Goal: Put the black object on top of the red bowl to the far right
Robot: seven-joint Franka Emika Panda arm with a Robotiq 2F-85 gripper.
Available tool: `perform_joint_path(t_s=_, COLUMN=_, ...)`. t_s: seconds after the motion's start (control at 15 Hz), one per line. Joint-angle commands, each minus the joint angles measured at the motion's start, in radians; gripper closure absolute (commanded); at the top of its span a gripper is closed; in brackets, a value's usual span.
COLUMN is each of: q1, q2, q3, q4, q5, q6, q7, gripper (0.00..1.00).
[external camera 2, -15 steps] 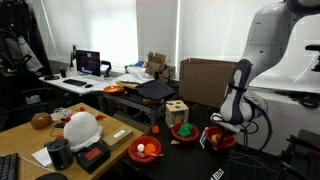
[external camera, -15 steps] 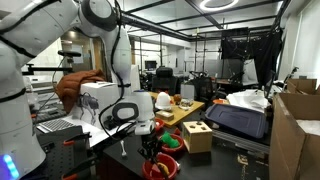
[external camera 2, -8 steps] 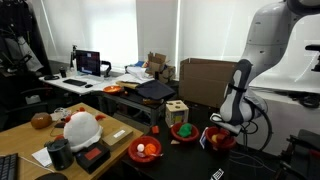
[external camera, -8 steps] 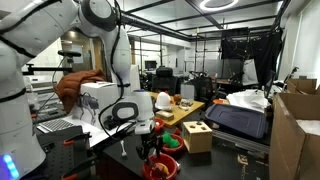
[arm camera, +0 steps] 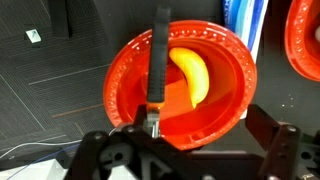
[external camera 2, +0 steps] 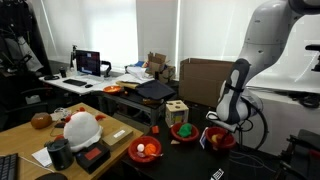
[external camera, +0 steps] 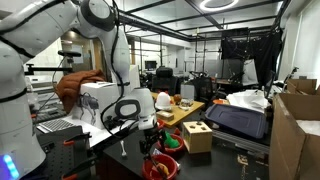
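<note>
In the wrist view the red bowl (arm camera: 215,105) fills the middle, with a yellow piece (arm camera: 190,75) inside. The black object (arm camera: 159,60), here a slim black bar with an orange band and a metal tip, lies across the bowl's left half, from far rim to near rim. My gripper (arm camera: 185,138) hangs just above the bowl's near rim. It is open, its fingers wide on either side and off the bar. In both exterior views the gripper (external camera: 150,148) (external camera 2: 222,128) hovers over this bowl (external camera: 160,168) (external camera 2: 222,142), across which the black object lies.
Two more red bowls stand nearby, one with green pieces (external camera 2: 185,131) and one with orange pieces (external camera 2: 146,150). Behind them are a wooden cube box (external camera 2: 176,110) and a flat black case (external camera 2: 158,90). Cardboard boxes (external camera: 297,130) stand at the table's side.
The jaws have gone from nearly shut to wide open. The black object has left the fingers and lies on the red bowl. The gripper has lifted slightly.
</note>
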Motion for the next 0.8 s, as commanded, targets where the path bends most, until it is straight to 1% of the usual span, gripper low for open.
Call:
perform_joint_path(t_s=0.0, q1=0.071, q2=0.009, q3=-0.058, q4=0.044, q5=-0.002, q6=-0.025, q7=0.005, gripper=0.0)
perform_joint_path(t_s=0.27, q1=0.111, q2=0.015, q3=-0.086, q4=0.072, q5=-0.004, q6=-0.03, q7=0.007, gripper=0.0)
perform_joint_path(t_s=0.47, q1=0.109, q2=0.013, q3=-0.081, q4=0.069, q5=-0.003, q6=-0.017, q7=0.004, gripper=0.0)
perform_joint_path(t_s=0.6, q1=0.097, q2=0.007, q3=-0.066, q4=0.062, q5=-0.005, q6=-0.003, q7=-0.001, gripper=0.0)
perform_joint_path(t_s=0.67, q1=0.072, q2=-0.007, q3=-0.037, q4=0.057, q5=-0.019, q6=0.019, q7=-0.021, gripper=0.0)
perform_joint_path(t_s=0.73, q1=0.032, q2=-0.022, q3=0.01, q4=0.054, q5=-0.042, q6=0.057, q7=-0.055, gripper=0.0)
